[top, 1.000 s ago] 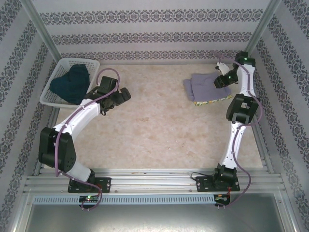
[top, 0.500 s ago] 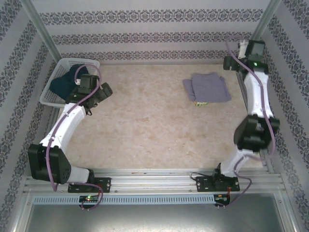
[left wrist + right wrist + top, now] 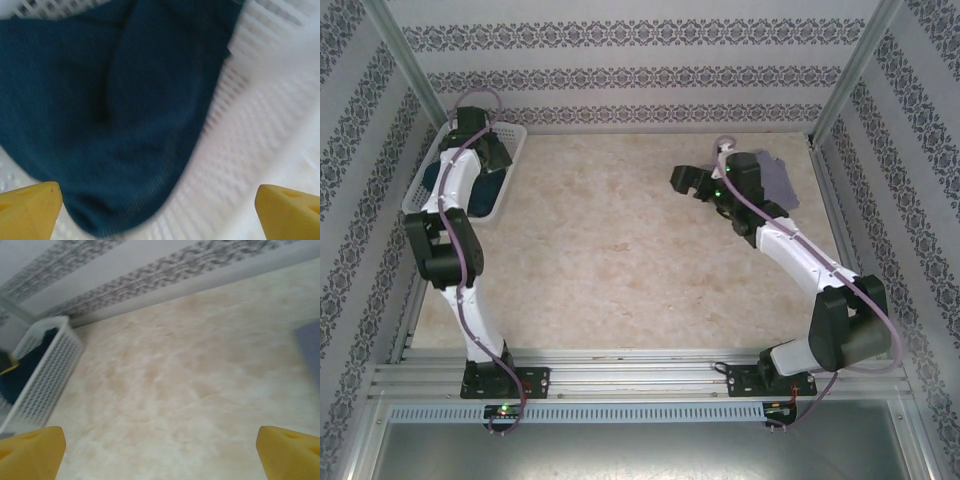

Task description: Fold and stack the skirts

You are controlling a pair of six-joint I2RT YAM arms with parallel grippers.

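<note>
left tool (image 3: 160, 202) spread, now over blue skirt (image 3: 115, 110) | right tool (image 3: 160, 445) spread, moved off grey skirt (image 3: 777, 180)

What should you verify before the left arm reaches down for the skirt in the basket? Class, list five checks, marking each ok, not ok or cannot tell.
1. Left gripper jaws open: ok.
2. Left gripper over the dark blue-teal cloth skirt: ok.
3. That skirt inside the white lattice plastic basket: ok.
4. Skirt free of snags on the lattice: cannot tell.
5. Right gripper open and empty: ok.
</note>
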